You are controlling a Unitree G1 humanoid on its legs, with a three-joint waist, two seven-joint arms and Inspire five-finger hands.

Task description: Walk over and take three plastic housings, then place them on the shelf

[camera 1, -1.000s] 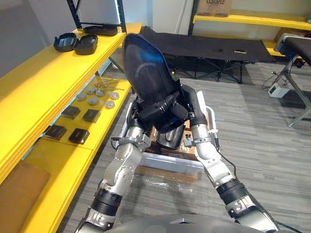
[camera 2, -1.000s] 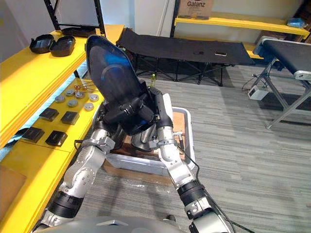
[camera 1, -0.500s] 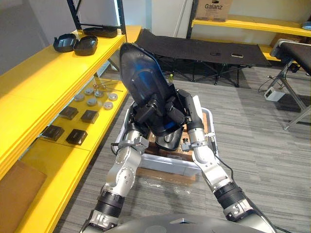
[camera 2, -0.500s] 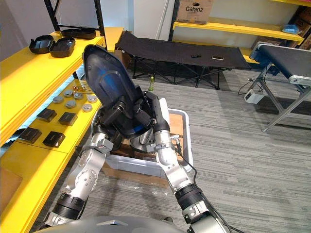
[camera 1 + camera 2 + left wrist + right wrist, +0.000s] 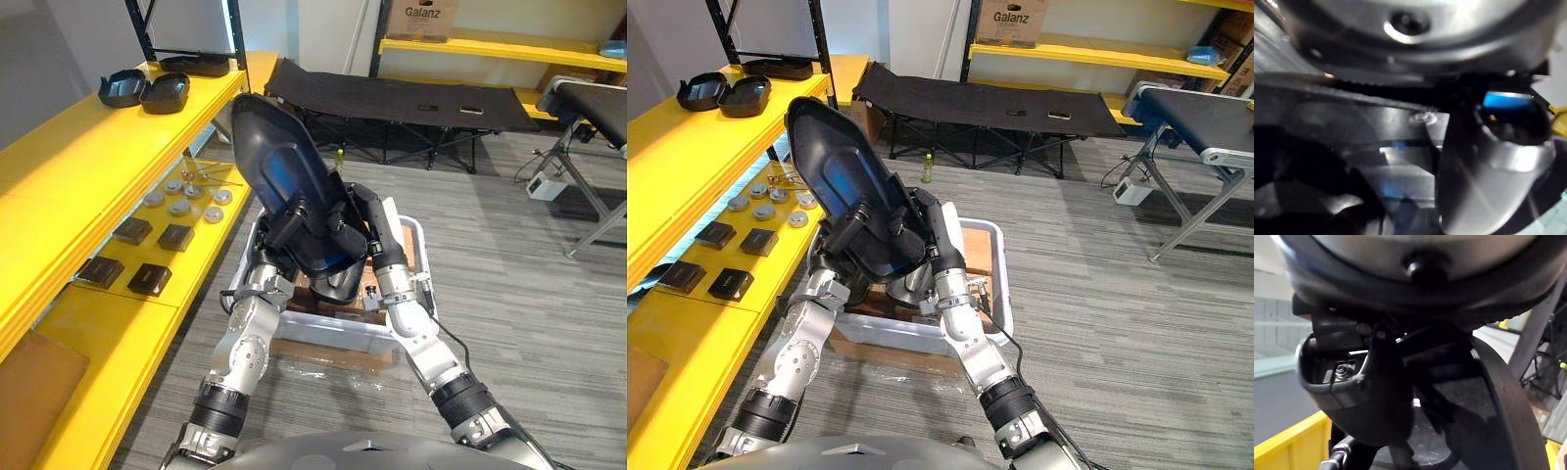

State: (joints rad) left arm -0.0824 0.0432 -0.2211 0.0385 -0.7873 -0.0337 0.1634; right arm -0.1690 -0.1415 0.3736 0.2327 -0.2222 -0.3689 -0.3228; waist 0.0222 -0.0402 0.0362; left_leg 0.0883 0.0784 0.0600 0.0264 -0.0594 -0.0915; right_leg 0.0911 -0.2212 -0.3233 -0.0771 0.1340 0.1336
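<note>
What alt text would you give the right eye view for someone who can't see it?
The robot's left hand and right hand grip a large black plastic housing, raised at a tilt above a grey bin on the floor. To its left, a yellow shelf holds more black housings.

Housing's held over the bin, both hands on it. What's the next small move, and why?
Probably let go of the black housing with the right hand: the left hand grips it too and keeps it above the bin.
</note>
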